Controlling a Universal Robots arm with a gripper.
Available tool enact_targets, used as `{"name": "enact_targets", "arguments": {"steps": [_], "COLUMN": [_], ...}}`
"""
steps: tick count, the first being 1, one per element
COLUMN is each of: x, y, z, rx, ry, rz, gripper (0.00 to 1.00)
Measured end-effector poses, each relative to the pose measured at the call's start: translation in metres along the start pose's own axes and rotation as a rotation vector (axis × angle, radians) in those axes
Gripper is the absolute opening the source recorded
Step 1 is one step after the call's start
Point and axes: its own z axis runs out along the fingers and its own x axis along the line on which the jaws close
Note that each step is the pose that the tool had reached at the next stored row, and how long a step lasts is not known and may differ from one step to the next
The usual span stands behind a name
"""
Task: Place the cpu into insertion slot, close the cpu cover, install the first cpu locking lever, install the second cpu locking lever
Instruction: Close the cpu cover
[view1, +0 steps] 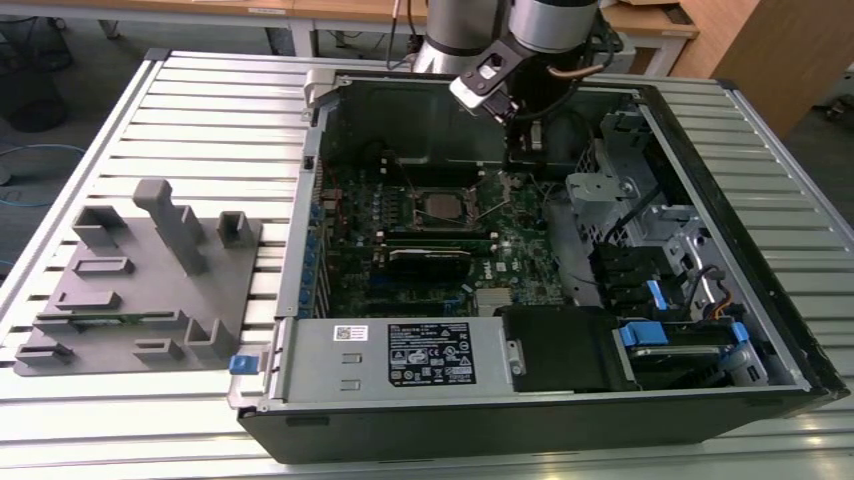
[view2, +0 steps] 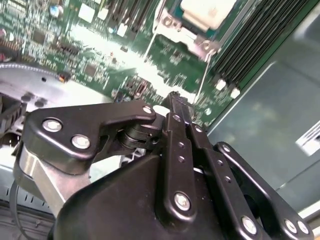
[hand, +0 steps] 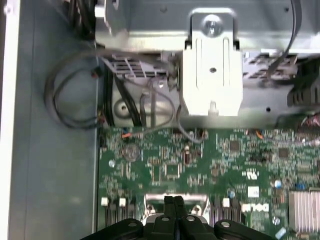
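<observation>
Black tool (hand: 173, 201) closed tight, holding nothing.

The arm (view1: 534, 25) is made of silver-grey cylindrical segments, with a pale camera block (view1: 483, 82) and a brownish cable (view1: 583, 70) at its wrist. The gripper (view2: 176, 100) is glossy black, its flat linkage bars (view2: 172, 150) pinned with round silver screws (view2: 181, 201).

Cpu (view2: 207, 10): pale silver-tan square, flat in insertion slot (view1: 416, 206), mid green board (view1: 514, 250). Cpu cover (view2: 167, 22): silvery frame, down around cpu. Thin wire lever (view2: 201, 80) juts from slot corner.
</observation>
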Motion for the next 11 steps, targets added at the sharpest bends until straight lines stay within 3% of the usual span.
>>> {"name": "enact_targets", "arguments": {"steps": [5,11], "x": [0.0,0.0001], "y": [0.0106,0.0166], "z": [0.0006,0.001], "rx": [0.0,0.0], "ry": [-0.0001,0.0], "rz": [0.0,-0.001], "gripper": [0.11,0.11]}}
